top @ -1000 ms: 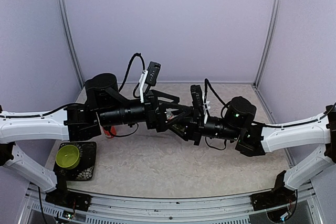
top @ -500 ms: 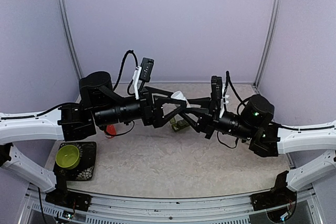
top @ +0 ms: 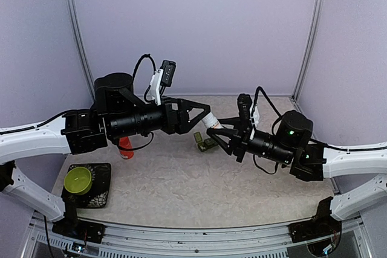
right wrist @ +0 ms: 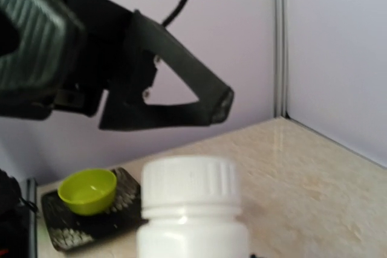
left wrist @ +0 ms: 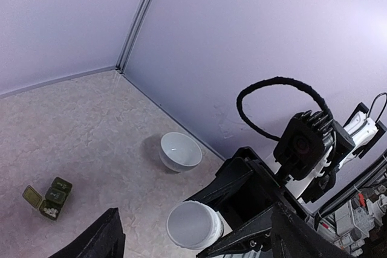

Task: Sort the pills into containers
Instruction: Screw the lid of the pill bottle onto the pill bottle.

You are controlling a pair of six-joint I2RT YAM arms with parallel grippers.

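Two arms meet over the middle of the bench (top: 181,191) in the top view. The right arm's fingers (top: 222,130) are closed partway around a small white bottle (top: 211,120), gripping it and holding it up off the bench with the cap end aimed at the other arm. The left arm's fingers (top: 202,114) are spread wide with their tips right by the bottle's cap. From up here it's hard to say whether they touch it. The dark green pill box (top: 205,143) sits on the bench just on the near side of the bottle. A red thing (top: 125,147) stands well left of the bottle. Further left and nearer the arm bases there's a lime-green bowl (top: 77,179) on a black mat (top: 100,194).

In the left wrist view, the bottle's cap faces the camera between the two spread fingers with a gap on each side, so they've got hold of nothing. The right arm's fingers hug the bottle's body behind the cap. The pill box lies well left of the bottle, with whitish pills (left wrist: 51,212) in its end cell. A white bowl (left wrist: 180,151) sits beyond the bottle, near the wall.

In the right wrist view, the bottle fills the bottom centre, cap on. One left finger hangs above it, apart from it. The lime-green bowl and mat sit left of the bottle.
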